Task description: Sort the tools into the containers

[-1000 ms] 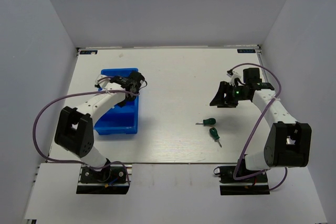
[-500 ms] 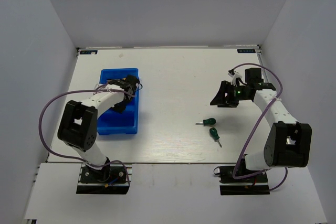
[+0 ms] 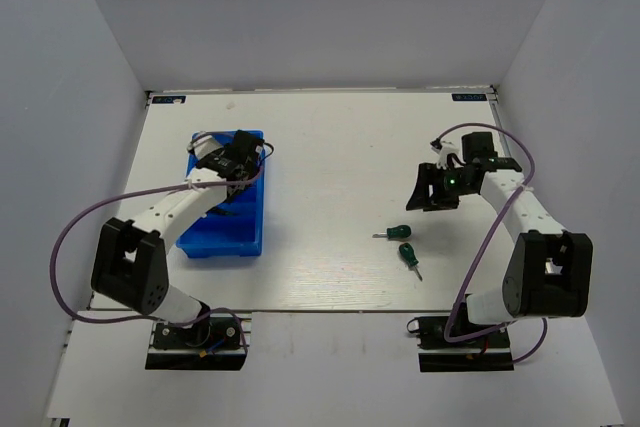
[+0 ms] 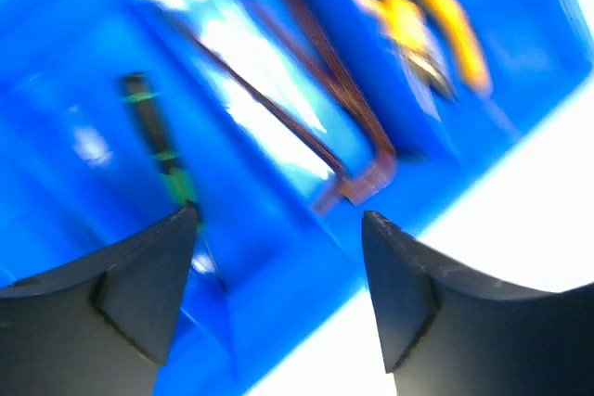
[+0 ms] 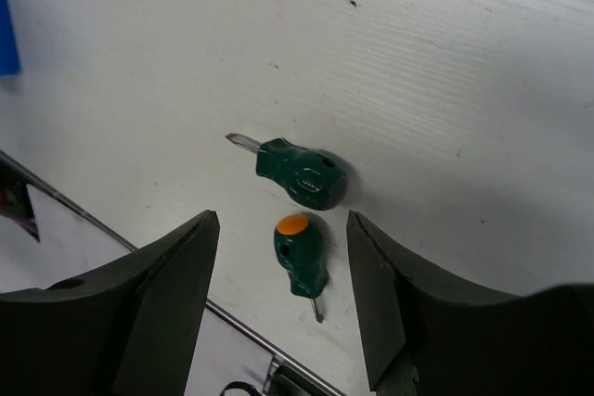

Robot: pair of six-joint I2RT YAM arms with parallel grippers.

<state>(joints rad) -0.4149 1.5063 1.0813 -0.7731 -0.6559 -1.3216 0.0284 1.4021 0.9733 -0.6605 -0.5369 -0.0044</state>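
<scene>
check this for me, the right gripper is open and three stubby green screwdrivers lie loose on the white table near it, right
Not three. Only two stubby green screwdrivers lie loose on the white table near the open right gripper. The right wrist view shows both: one on its side, the other with an orange end facing up.

- A blue tray (image 3: 228, 239) with a raised rim lies on the left half of the table.
- Lying in it, blurred: yellow-handled pliers (image 4: 429, 32), dark L-shaped hex keys (image 4: 278, 120) and a thin green-handled screwdriver (image 4: 160, 147).
- A farther stubby screwdriver (image 5: 302, 173) lies flat, right of centre.
- A nearer stubby screwdriver (image 5: 299, 255), orange-capped, lies just beside it, apart.
</scene>
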